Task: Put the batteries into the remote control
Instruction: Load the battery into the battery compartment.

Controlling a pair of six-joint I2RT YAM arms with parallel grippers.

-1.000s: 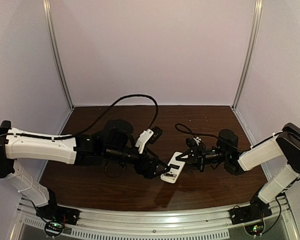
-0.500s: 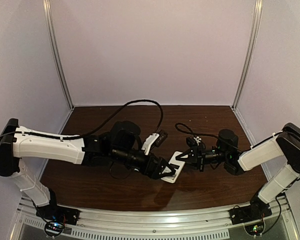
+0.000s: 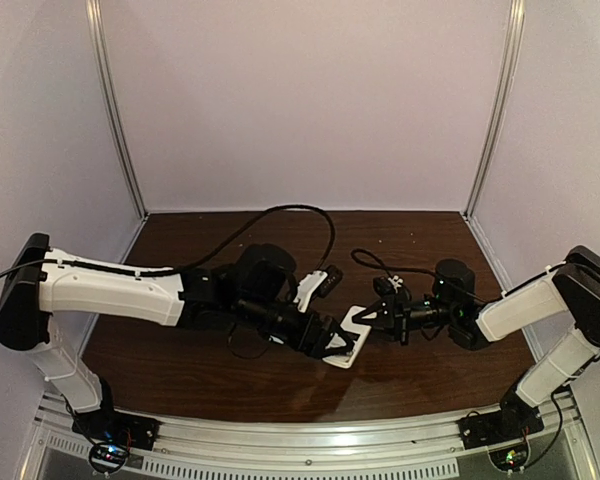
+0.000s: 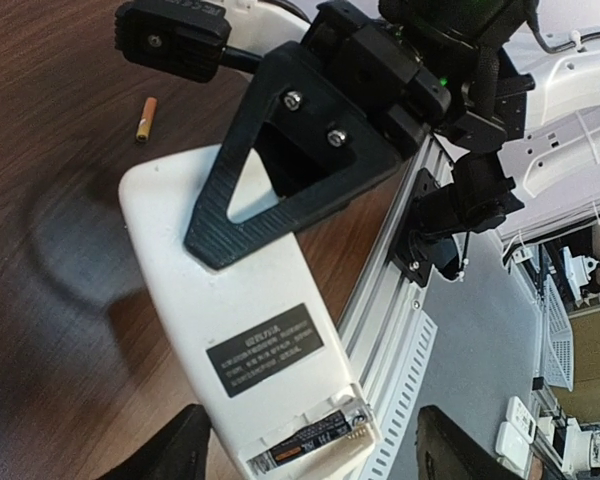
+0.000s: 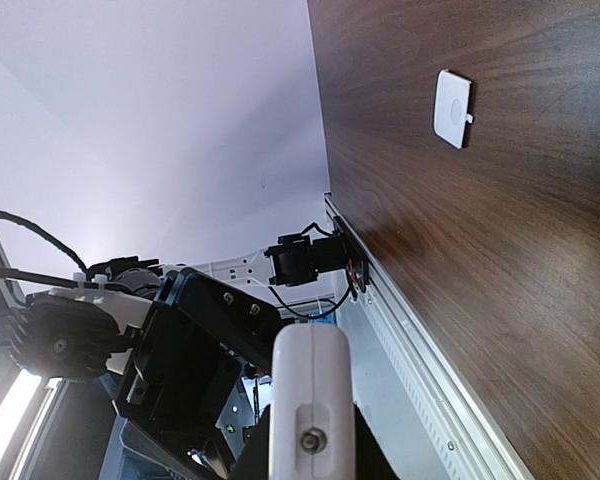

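The left arm reaches low across the table (image 4: 50,300) from the left. The left gripper (image 3: 333,342) is open, and its fingers (image 4: 185,448) stand on either side of the recess end of the remote (image 4: 220,300) without touching it. The right arm stretches in from the right, and the right gripper (image 3: 368,318) is clamped on the remote's other end, holding it back up. A dark battery (image 4: 305,440) sits in the recess. The orange battery (image 4: 145,118) lies on the wood just beyond the remote.
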